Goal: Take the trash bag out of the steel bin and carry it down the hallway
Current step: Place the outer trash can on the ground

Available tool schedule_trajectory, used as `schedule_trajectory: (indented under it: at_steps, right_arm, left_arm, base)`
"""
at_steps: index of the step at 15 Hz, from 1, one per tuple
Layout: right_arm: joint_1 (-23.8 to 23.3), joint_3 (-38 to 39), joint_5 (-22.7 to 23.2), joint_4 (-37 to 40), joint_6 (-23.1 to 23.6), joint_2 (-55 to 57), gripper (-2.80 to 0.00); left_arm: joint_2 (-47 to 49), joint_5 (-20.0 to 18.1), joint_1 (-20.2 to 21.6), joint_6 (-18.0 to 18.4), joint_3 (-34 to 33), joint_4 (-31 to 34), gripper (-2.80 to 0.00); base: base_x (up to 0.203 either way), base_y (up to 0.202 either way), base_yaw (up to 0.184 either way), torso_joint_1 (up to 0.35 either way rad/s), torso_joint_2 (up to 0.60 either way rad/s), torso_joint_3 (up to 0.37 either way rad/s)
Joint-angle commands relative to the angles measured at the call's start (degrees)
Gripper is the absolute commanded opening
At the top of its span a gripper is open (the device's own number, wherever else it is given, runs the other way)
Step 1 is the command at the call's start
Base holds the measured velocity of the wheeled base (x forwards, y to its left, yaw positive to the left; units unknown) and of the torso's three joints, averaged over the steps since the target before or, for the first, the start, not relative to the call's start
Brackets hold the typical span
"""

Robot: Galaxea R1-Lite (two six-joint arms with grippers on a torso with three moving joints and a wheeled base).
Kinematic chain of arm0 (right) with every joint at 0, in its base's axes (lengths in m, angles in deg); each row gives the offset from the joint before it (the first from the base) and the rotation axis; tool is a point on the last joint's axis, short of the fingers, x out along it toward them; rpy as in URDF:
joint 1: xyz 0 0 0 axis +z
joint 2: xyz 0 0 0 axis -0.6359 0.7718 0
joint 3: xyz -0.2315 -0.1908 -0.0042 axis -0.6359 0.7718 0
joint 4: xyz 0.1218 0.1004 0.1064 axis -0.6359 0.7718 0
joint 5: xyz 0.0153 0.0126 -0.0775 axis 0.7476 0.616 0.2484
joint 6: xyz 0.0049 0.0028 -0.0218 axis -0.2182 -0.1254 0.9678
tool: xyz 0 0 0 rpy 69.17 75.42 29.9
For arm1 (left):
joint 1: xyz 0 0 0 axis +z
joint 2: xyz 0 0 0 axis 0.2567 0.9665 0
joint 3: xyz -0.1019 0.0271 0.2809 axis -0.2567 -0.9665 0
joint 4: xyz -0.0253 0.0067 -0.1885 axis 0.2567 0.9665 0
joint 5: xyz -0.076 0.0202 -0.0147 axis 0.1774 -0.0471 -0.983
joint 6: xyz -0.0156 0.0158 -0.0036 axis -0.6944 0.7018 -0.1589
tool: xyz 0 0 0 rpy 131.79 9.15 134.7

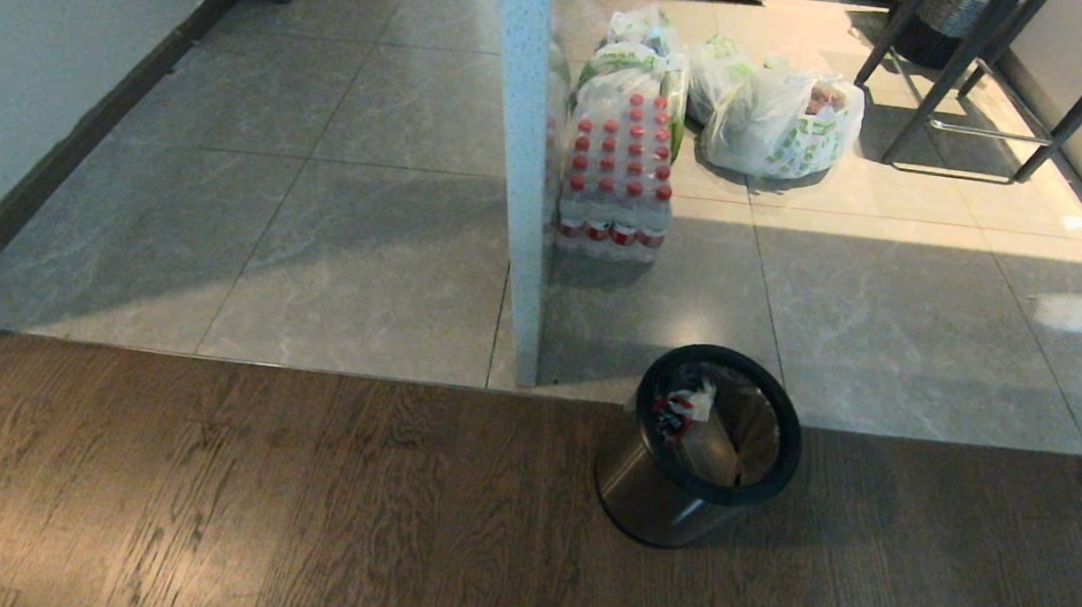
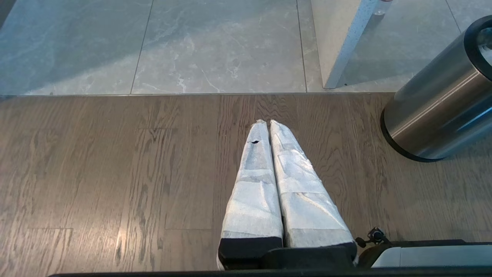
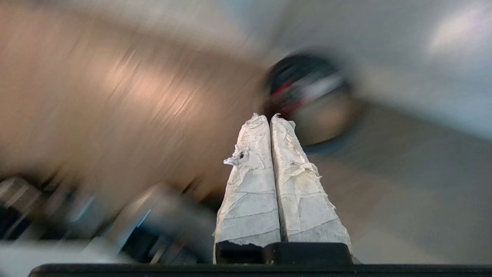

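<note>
Head view: the round brushed-steel bin (image 1: 673, 478) stands on brown wood planks, its clear crinkly trash bag (image 1: 691, 405) inside. Left gripper (image 2: 268, 122) hovers beside it — jaws pressed together, empty. Right gripper (image 3: 268, 115) points toward it — jaws likewise.

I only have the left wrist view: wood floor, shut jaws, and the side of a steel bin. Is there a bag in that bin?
Observer: Yes. The head view looks into the steel bin; a clear trash bag with red-and-white scraps lines it.
Operator: Is the right gripper on it?
Observer: No. The right gripper is shut on nothing, short of the bin.
Operator: What lies beyond the bin?
Observer: A pack of red-capped bottles and white grocery bags on the tiles.
</note>
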Motion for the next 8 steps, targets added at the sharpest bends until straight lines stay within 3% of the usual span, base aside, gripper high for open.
schedule_trajectory:
  at_steps: [1, 4, 5, 6, 8]
  right_arm:
    - [4.37, -6.65, 2.21, 3.89, 0.15, 18.85, -2.8]
    - [9.4, -11.85, 6.42, 7.29, 1.58, 33.9, -2.8]
    - [10.23, -12.83, 7.35, 7.16, 2.82, 38.2, -0.8]
    - [10.74, -13.77, 8.16, 6.82, 5.0, 41.77, 0.0]
    - [11.03, -17.64, 8.88, 5.73, 13.84, 49.14, 0.0]
  left_arm:
    - [0.02, 0.04, 0.01, -0.02, -0.06, 0.0, -2.8]
    - [-0.05, 0.04, 0.01, -0.02, -0.03, 0.0, -2.8]
    - [-0.02, 0.04, 0.01, -0.02, -0.04, 0.0, -2.8]
    - [-0.06, 0.04, 0.01, 0.09, -0.09, -0.03, -2.8]
    - [0.02, 0.04, 0.01, -0.19, 0.0, 0.09, -2.8]
  base:
    - [0.0, 0.0, 0.0, 0.0, 0.0, 0.0]
    - [0.0, 0.0, 0.0, 0.0, 0.0, 0.0]
    - [0.0, 0.0, 0.0, 0.0, 0.0, 0.0]
    - [0.0, 0.0, 0.0, 0.0, 0.0, 0.0]
    - [0.0, 0.0, 0.0, 0.0, 0.0, 0.0]
